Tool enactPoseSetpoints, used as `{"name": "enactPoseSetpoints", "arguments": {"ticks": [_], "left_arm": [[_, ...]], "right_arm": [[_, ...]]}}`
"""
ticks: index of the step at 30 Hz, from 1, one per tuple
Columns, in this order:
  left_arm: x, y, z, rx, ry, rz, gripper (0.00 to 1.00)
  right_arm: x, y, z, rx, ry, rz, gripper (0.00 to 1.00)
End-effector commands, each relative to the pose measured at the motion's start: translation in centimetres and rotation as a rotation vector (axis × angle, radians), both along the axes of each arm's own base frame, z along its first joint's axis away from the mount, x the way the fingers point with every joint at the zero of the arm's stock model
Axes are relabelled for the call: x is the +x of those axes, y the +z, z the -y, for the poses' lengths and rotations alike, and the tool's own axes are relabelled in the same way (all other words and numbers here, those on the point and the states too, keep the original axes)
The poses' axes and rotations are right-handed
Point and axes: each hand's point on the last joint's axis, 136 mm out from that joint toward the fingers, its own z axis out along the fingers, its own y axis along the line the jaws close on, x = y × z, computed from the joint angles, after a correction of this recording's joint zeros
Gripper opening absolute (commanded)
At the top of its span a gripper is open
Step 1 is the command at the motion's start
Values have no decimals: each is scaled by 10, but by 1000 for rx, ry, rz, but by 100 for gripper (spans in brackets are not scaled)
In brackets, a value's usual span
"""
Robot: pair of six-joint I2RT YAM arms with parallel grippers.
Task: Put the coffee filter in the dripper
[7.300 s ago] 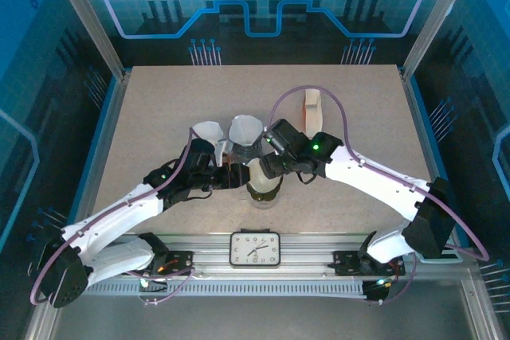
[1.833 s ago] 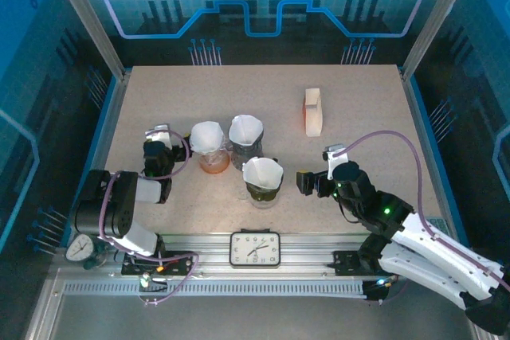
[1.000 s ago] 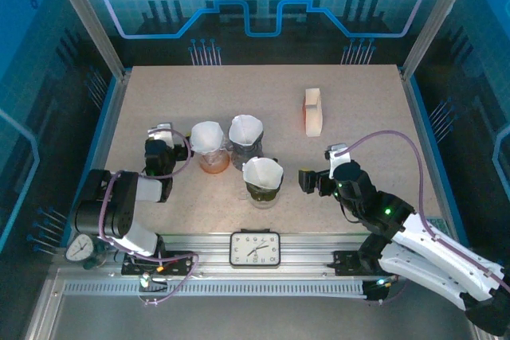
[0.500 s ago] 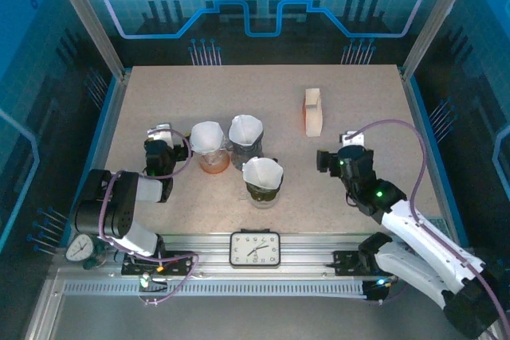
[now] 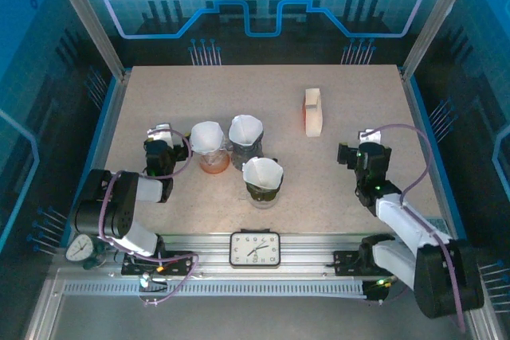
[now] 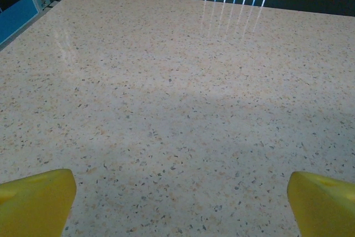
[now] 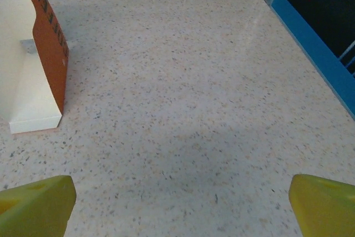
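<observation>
While the front dripper (image 5: 262,191) holds a coffee filter (image 5: 263,171) | left gripper (image 6: 178,195): jaws wide apart, empty | right gripper (image 7: 180,195): jaws wide apart, empty, near orange-and-white box (image 7: 33,65)

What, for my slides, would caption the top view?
Three filter-lined drippers mid-table, box behind; left claw and right claw open, empty.

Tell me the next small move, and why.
Probably just fold the right arm back to its base. Each of the three drippers already holds a white filter, and the left gripper and right gripper are open and empty, the right one well away from them.
</observation>
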Motion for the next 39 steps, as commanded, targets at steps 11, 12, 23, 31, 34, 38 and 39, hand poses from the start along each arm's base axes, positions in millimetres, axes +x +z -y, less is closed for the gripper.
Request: {"name": "enactPoseSetpoints", "arguments": {"ticks": [11,12,23,31,34,38,39], "left_arm": [[7,9,1,14,5,27,99],[7,9,1,14,5,27,99],[7,9,1,12,4,27,99],[7,9,1,13,4,27,99],[7,9,1,12,5,27,99],[7,9,1,12,4,27,99],[7,9,1,12,5,27,99]], "right_arm": [[62,-2,-14,-43,106,137,100],[66,-10,-15,-39,109,108,100],[71,-20,-28,-16,201,93,100],[66,-25,-18,-4,155,142,100],[65,-24,-18,-9,153,145,100],[65,-24,-17,-8,149,144,100],[66,-25,-19,-8,157,141,100]]}}
